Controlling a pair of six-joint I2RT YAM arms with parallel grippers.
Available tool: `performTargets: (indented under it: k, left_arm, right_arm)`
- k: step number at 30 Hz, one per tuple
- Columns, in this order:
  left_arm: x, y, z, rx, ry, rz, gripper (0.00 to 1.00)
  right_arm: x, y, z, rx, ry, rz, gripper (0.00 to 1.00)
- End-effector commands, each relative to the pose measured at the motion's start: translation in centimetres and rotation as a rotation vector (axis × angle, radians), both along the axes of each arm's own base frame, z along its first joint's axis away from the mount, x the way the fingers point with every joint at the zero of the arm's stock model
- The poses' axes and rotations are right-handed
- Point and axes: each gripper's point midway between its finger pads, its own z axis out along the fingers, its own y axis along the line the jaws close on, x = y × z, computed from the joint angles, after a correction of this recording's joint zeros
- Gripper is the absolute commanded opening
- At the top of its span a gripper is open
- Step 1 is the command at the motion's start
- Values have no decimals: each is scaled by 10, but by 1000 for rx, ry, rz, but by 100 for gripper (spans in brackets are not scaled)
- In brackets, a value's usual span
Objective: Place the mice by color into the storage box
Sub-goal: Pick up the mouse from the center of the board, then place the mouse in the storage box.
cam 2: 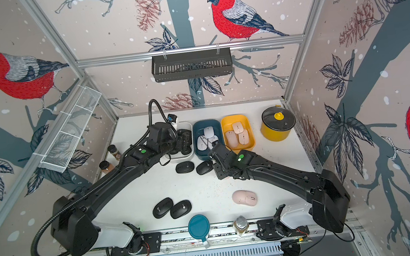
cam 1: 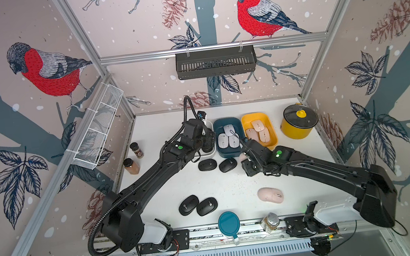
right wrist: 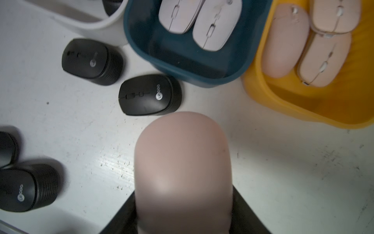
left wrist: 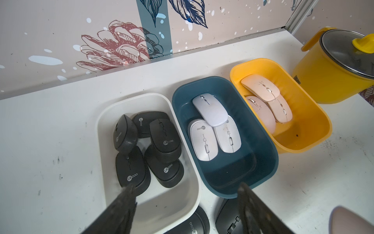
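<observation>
Right gripper [right wrist: 183,218] clamped on pink mouse [right wrist: 183,162], near yellow bin [right wrist: 283,105].
Left gripper [left wrist: 186,188] stood wide, empty, above white bin [left wrist: 162,202] of black mice [left wrist: 164,139].

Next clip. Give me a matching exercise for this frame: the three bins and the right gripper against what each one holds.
Column 1:
1. white bin
2. blue bin
3. yellow bin
4. right gripper

Column 2:
a. pink mice
b. black mice
c. a single pink mouse, gripped above the table
d. white mice

Pairs: 1-b, 2-d, 3-a, 4-c
</observation>
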Motion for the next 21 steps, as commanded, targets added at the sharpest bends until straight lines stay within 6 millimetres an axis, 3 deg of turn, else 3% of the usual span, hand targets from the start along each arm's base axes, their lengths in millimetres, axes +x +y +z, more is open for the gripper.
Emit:
performTargets:
  k: [1, 4, 6, 12, 21]
  left_arm:
    - [5, -2, 17, -38, -60, 8, 78]
    - [5, -2, 19, -41, -63, 8, 78]
    - [4, -1, 20, -40, -66, 8, 78]
    - [4, 1, 24, -38, -80, 10, 78]
    - [4, 4, 26, -29, -92, 21, 78]
  right_arm:
    - [27, -10, 27, 78, -88, -63, 55]
    - [51, -28, 40, 95, -155, -129, 55]
    - [65, -43, 58, 112, -222, -181, 55]
    - [101, -73, 82, 116, -322, -289, 56]
    - [135, -80, 67, 80, -324, -330, 56]
